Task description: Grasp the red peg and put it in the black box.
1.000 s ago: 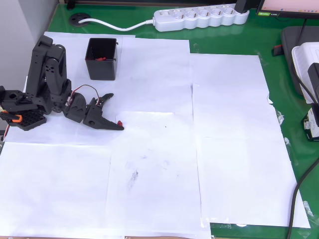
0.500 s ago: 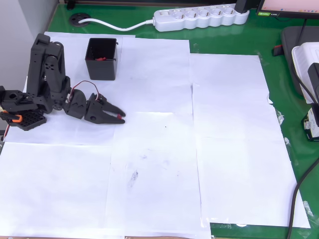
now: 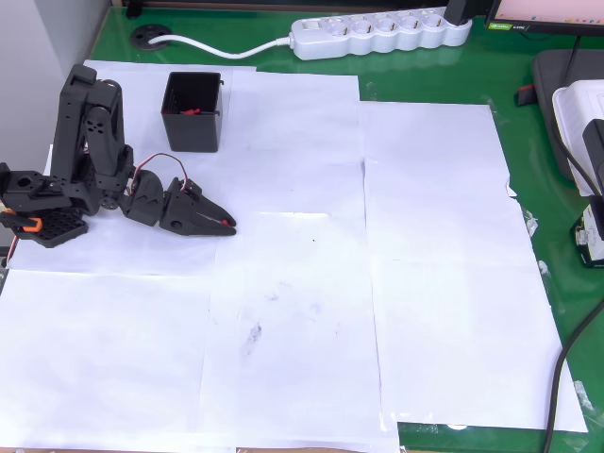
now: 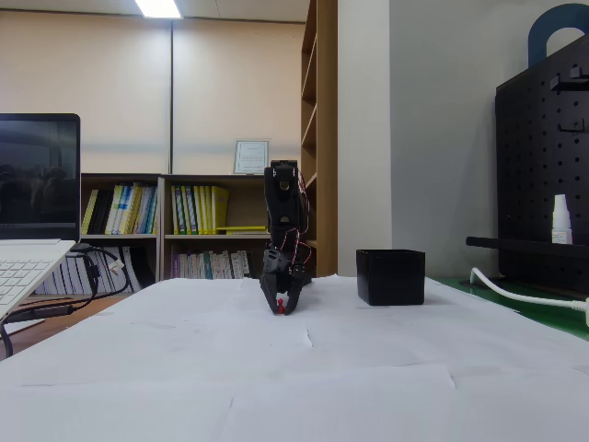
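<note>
The red peg [image 3: 227, 223] is a tiny red spot at the tip of my gripper [image 3: 225, 224], low over the white paper at the left of the overhead view. The black jaws are closed together on it. In the fixed view the gripper [image 4: 282, 307] points down at the paper with the red peg [image 4: 280, 309] showing between its fingertips. The black box [image 3: 193, 111] stands upright behind the gripper, near the paper's far left corner, with something small and red inside. In the fixed view the black box [image 4: 391, 276] sits to the gripper's right.
The arm's black base [image 3: 38, 203] with an orange clip sits at the left edge. A white power strip [image 3: 382, 31] and its cable lie along the back. White paper sheets [image 3: 425, 264] cover the green table. A laptop [image 4: 28, 221] stands at the left.
The gripper's jaws, wide open a second ago with the red peg beside the lower finger, have closed on the peg. The gripper has turned slightly.
</note>
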You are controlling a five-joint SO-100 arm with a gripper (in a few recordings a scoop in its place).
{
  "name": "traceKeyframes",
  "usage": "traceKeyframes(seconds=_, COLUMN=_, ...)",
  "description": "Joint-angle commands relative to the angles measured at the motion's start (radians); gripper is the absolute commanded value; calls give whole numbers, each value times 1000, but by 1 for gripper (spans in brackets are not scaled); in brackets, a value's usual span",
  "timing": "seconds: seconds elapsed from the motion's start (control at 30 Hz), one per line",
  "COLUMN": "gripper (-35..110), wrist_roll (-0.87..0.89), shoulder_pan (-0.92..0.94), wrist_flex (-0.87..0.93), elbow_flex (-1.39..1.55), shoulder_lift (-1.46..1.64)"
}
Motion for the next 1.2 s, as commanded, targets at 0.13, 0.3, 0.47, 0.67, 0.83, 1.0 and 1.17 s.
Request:
traceKeyframes(seconds=0.13, gripper=0, wrist_roll=0, shoulder_pan=18, wrist_flex=-17, elbow_flex=0, shoulder_lift=11)
traceKeyframes(seconds=0.3, gripper=27, wrist_roll=-55, shoulder_pan=48, wrist_flex=-9, elbow_flex=3, shoulder_lift=17)
traceKeyframes(seconds=0.47, gripper=35, wrist_roll=-101, shoulder_pan=78, wrist_flex=-26, elbow_flex=-3, shoulder_lift=43)
traceKeyframes(seconds=0.67, gripper=35, wrist_roll=-98, shoulder_pan=83, wrist_flex=-28, elbow_flex=-3, shoulder_lift=44)
traceKeyframes(seconds=0.83, gripper=36, wrist_roll=-38, shoulder_pan=80, wrist_flex=46, elbow_flex=-25, shoulder_lift=-15)
traceKeyframes(seconds=1.0, gripper=36, wrist_roll=-66, shoulder_pan=69, wrist_flex=245, elbow_flex=-67, shoulder_lift=-176)
traceKeyframes(seconds=1.17, gripper=30, wrist_roll=-91, shoulder_pan=57, wrist_flex=255, elbow_flex=-64, shoulder_lift=-170)
